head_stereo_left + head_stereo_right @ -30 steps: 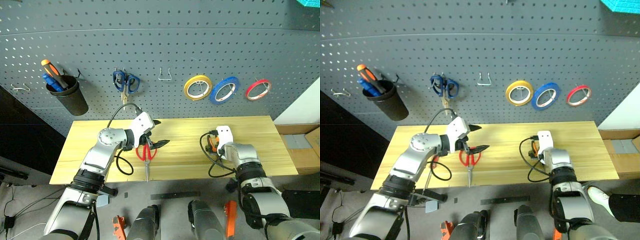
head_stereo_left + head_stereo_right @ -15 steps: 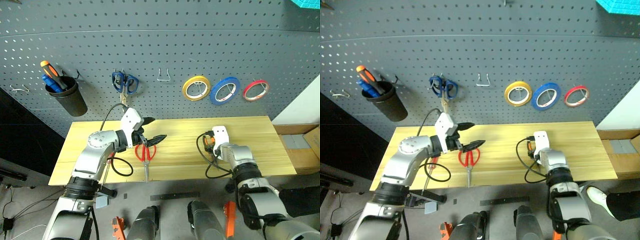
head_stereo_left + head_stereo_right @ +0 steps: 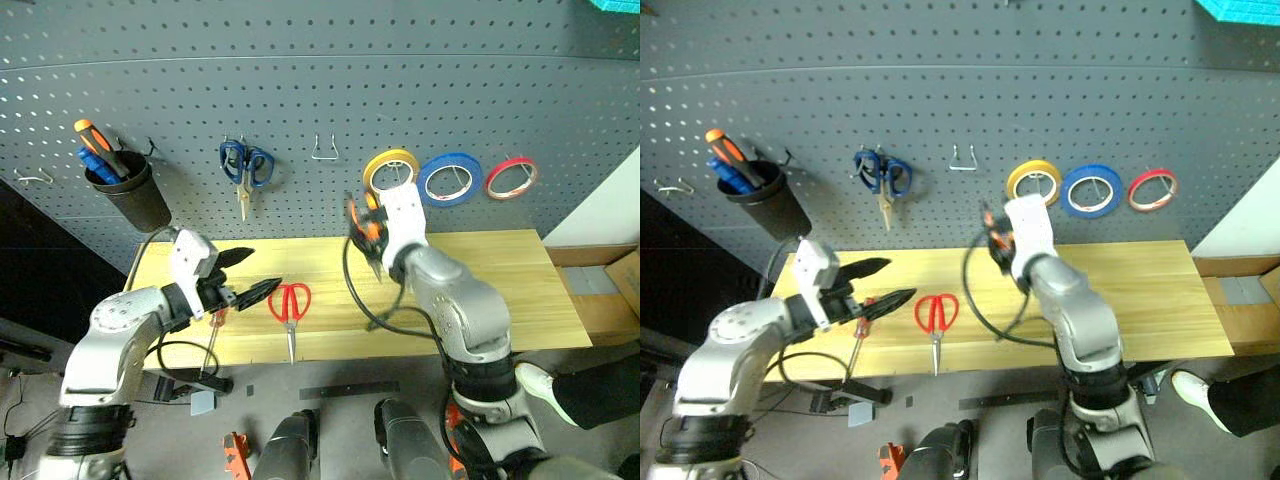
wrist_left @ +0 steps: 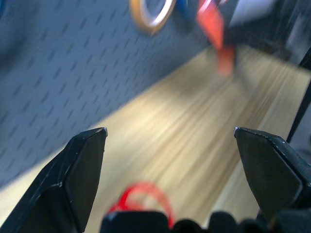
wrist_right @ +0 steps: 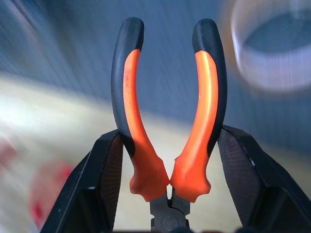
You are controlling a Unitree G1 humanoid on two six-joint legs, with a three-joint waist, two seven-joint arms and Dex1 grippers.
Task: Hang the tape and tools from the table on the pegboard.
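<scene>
My right gripper (image 3: 370, 232) is shut on the orange-and-black pliers (image 3: 362, 222), held in the air over the table (image 3: 510, 285) and just in front of the pegboard (image 3: 300, 70). The handles (image 5: 167, 111) stick out between the fingers (image 5: 104, 184). My left gripper (image 3: 262, 270) hovers open over the left part of the table. The red-looped scissors (image 3: 290, 303) lie just to its right. The red-handled screwdriver (image 3: 856, 345) lies under it, partly hidden. The blue tape (image 3: 450, 180) hangs on the board.
A yellow ring (image 3: 390, 170) and a red ring (image 3: 512, 177) hang beside the blue tape. Blue-looped scissors (image 3: 245, 165) and a black cup (image 3: 128, 195) with tools hang at the left. A bare hook (image 3: 325, 150) sits between the scissors and the rings.
My right gripper has risen from the table with the pliers and swung left towards the board. My left gripper has drawn back to the left, away from the red scissors.
</scene>
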